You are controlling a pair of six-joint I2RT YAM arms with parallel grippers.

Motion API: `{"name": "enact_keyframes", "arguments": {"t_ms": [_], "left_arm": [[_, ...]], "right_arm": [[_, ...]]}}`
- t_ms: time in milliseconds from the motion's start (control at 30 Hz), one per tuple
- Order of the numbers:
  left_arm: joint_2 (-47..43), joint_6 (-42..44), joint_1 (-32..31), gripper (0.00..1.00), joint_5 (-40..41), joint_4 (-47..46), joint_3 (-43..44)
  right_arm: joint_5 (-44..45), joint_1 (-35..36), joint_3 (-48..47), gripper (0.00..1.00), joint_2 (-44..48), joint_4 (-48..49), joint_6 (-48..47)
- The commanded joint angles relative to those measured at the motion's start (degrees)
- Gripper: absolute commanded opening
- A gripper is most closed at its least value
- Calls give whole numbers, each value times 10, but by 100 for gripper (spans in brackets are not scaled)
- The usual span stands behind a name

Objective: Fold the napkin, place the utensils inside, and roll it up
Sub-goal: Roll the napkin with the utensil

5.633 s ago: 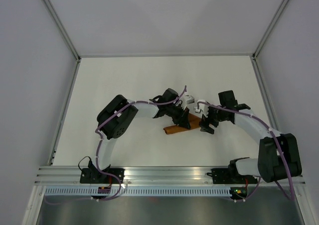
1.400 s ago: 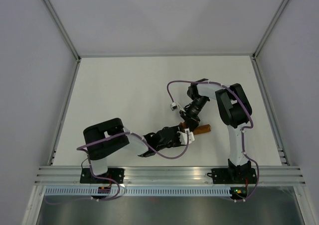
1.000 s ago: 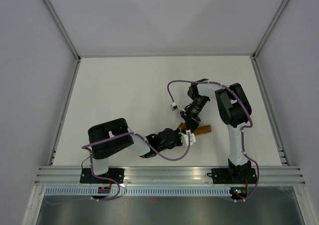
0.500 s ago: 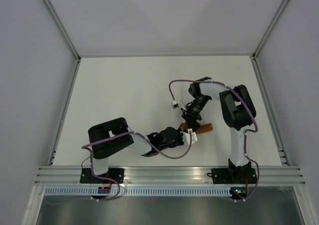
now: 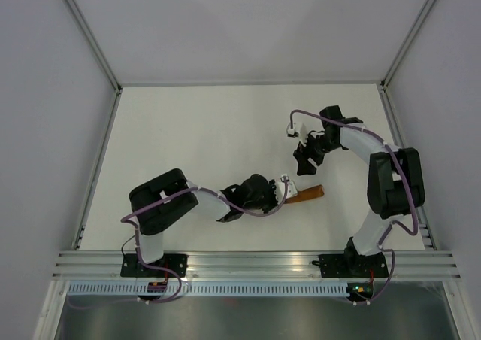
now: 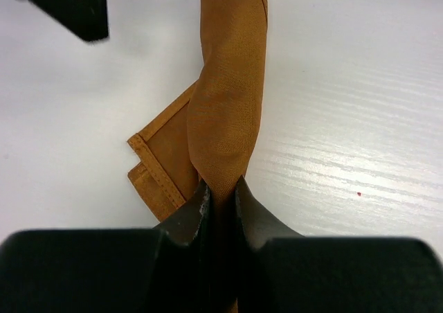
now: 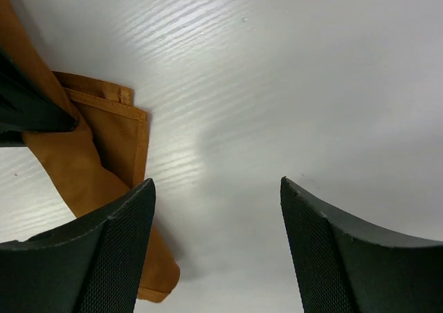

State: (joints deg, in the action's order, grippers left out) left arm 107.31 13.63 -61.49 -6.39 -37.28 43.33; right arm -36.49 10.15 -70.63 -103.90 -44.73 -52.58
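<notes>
The rust-orange napkin [image 5: 309, 193] lies rolled into a tight tube on the table, with a loose hemmed corner [image 6: 160, 166] sticking out at its side. My left gripper [image 5: 286, 192] is shut on the roll's middle, the cloth pinched between both fingertips [image 6: 220, 192]. My right gripper [image 5: 304, 159] hangs open above bare table beyond the roll, with nothing between its fingers [image 7: 218, 188]; the napkin [image 7: 76, 167] shows at its lower left. The utensils are hidden from every view.
White tabletop [image 5: 195, 129] surrounds the roll, bounded by grey walls and metal frame rails [image 5: 255, 263] at the near edge. One right finger [image 6: 69, 5] shows at the top left of the left wrist view.
My right gripper has moved toward the far side. My left gripper stays pinched on the roll, which has shifted slightly right.
</notes>
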Motion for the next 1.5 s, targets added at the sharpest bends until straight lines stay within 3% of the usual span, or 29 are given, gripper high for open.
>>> {"name": "enact_keyframes", "arguments": {"t_ms": [0,267,433,767,1267,1467], "left_arm": [[16,-76,27,2,-81,153,23],[50,-116,76,4,-170,256,83],[65,-130,102,5,-218,305,115],[111,-171,128,7,-271,364,170],[150,-180,146,11,-299,422,221],[153,-184,156,16,-313,432,232]], "right_arm": [[-9,-20,51,78,82,91,29],[-30,-27,205,78,272,178,3],[-46,-19,283,77,329,188,-36],[58,107,415,75,389,332,-10],[122,175,433,68,327,364,-41],[134,178,422,50,295,344,-60]]}}
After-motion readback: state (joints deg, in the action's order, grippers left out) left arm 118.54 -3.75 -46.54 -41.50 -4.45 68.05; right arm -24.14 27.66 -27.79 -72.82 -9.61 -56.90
